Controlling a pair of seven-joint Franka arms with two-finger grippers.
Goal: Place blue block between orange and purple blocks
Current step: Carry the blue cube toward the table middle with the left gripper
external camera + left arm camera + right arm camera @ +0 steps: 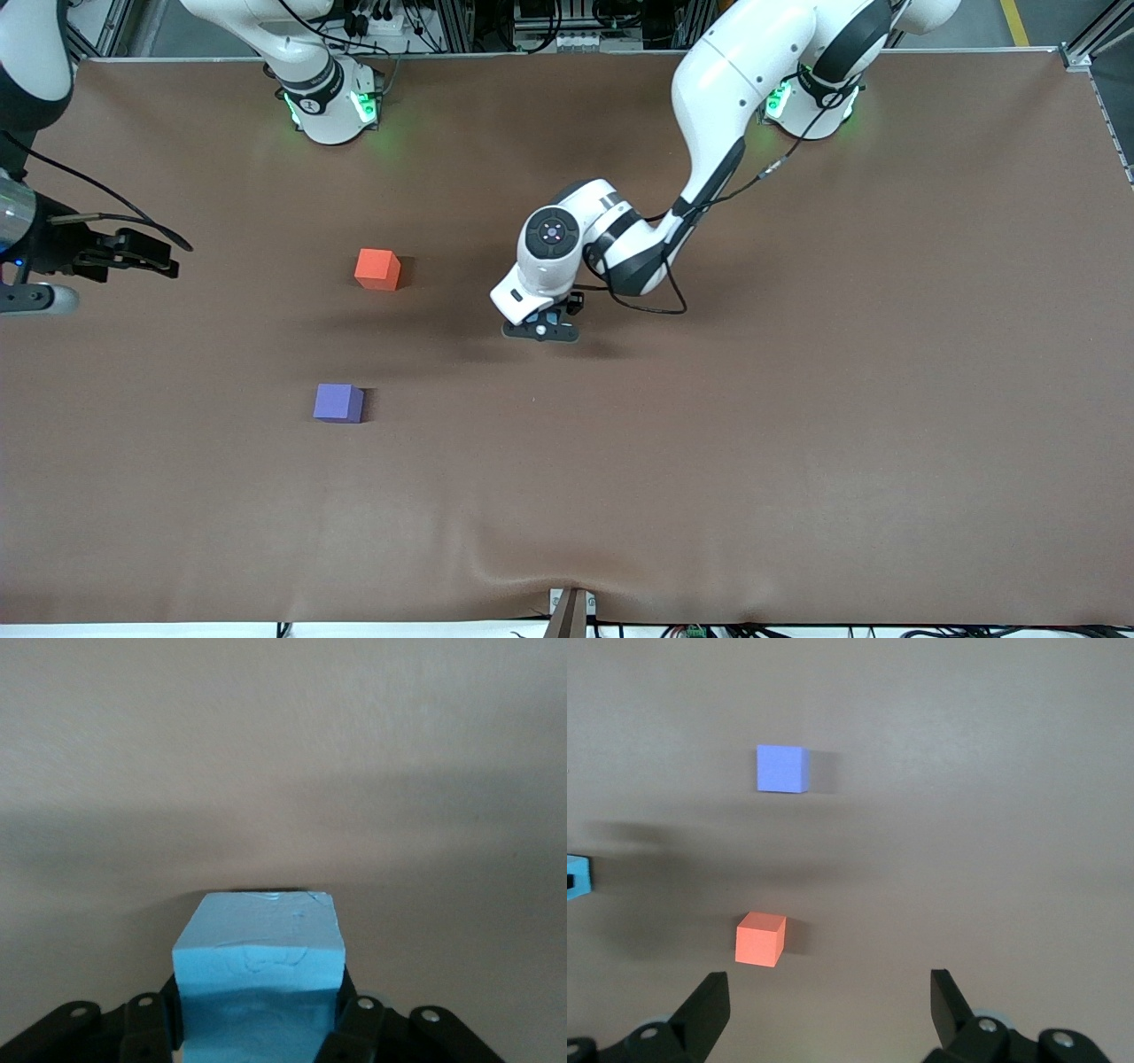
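My left gripper [542, 330] is shut on the light blue block [259, 950], with a finger against each side of it, low over the middle of the table. In the front view only a sliver of the blue block [547, 316] shows under the hand. The orange block [377, 268] sits toward the right arm's end, and the purple block [338, 402] sits nearer the front camera than it, with a wide gap between them. My right gripper [164, 257] is open and empty in the air at the right arm's end; its wrist view shows the orange block [760, 939], the purple block [781, 768] and my right gripper [828, 983].
The brown table cover [797, 425] fills most of the front view. Both arm bases stand along the table's edge farthest from the front camera. A small bracket [571, 611] sits at the table's front edge. The left arm's link and cable [656, 266] hang over the middle.
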